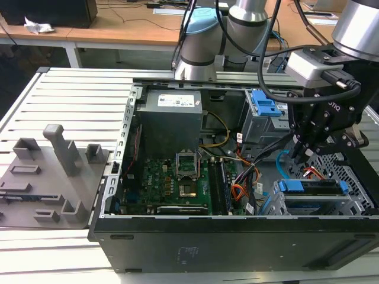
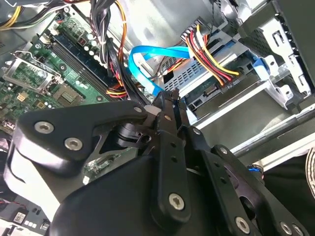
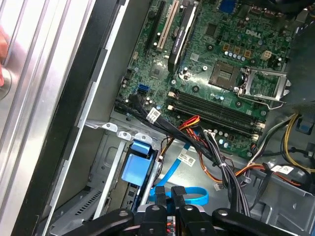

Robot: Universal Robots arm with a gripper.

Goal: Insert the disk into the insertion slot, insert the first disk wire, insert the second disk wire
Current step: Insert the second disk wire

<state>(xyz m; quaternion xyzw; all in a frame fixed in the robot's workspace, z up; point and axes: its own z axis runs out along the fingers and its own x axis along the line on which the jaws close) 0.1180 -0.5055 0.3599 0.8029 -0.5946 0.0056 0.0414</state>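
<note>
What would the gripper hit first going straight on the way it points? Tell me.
Probably the blue cable, which lies right at the tip of the gripper; depth there is unclear.

printed matter, wording left unread: white sticker [image 1: 172,102] on the power supply [image 1: 169,127]; white cable tags [image 3: 153,116]; white lettering on the motherboard [image 3: 206,64]; pale lettering on the claw [image 1: 299,155] housing; white marks on a black plug [image 2: 230,84].
</note>
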